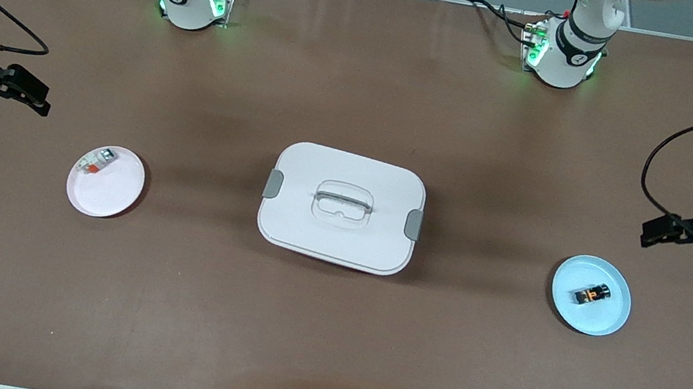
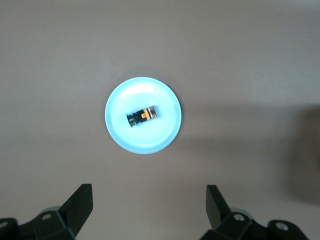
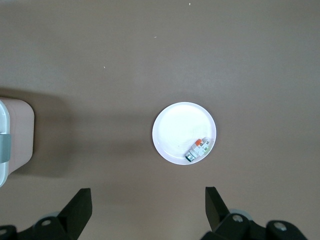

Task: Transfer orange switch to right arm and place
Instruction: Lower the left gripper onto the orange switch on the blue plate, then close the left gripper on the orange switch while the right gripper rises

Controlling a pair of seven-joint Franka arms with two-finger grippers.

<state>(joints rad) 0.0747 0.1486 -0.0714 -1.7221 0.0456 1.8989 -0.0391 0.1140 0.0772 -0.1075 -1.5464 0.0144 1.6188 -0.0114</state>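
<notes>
Brown matting covers the whole table (image 1: 323, 331), with the two arm bases standing along its edge farthest from the front camera. At the centre lies a white rectangular plastic container (image 1: 341, 208) with a recessed handle in its lid and a grey latch at each short end.

Toward the left arm's end of the table sits a pale blue round plate (image 1: 591, 295). The orange switch (image 1: 592, 293), a tiny black blocky component with an orange face, lies on its side at about the middle of this plate, touched by neither gripper; the left wrist view shows it centred on the plate (image 2: 143, 115).

Toward the right arm's end sits a pale pink round plate (image 1: 106, 181). A small white-and-red component (image 1: 96, 161) rests on it close to the rim, on the side farther from the front camera.

The left gripper (image 1: 658, 231) hangs in the air above bare matting just beside the blue plate, its two black fingers (image 2: 80, 205) spread wide with nothing between them.

The right gripper (image 1: 29, 92) hangs above bare matting near the pink plate, its fingers (image 3: 80, 206) likewise spread wide and holding nothing.
</notes>
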